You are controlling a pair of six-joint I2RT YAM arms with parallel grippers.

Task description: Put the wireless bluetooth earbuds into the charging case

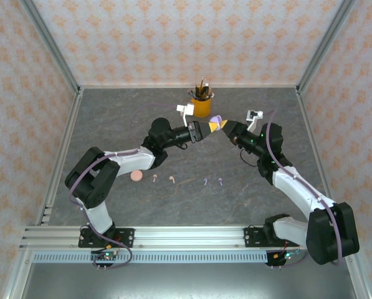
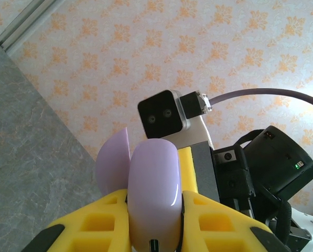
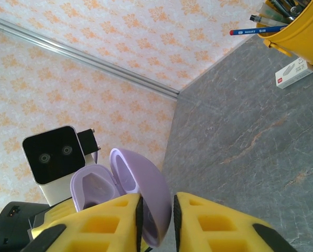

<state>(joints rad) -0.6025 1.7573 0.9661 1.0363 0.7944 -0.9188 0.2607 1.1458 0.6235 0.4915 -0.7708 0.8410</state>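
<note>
L: my left jaws clamped on lilac case (image 2: 152, 189) | R: my right jaws pinching its open lid (image 3: 147, 184) | earbuds (image 1: 172, 178) on desk (image 1: 111, 124)

The lilac case (image 2: 152, 194) is smooth, glossy plastic with a bright highlight on its shell. The yellow fingers (image 2: 219, 223) look like matt moulded plastic with black rubbery pads. The tabletop (image 1: 111, 124) is matt grey and stone-veined. Brushed metal rails (image 1: 173, 237) run along its near edge. The yellow cup (image 1: 202, 108) looks glossy.
</note>
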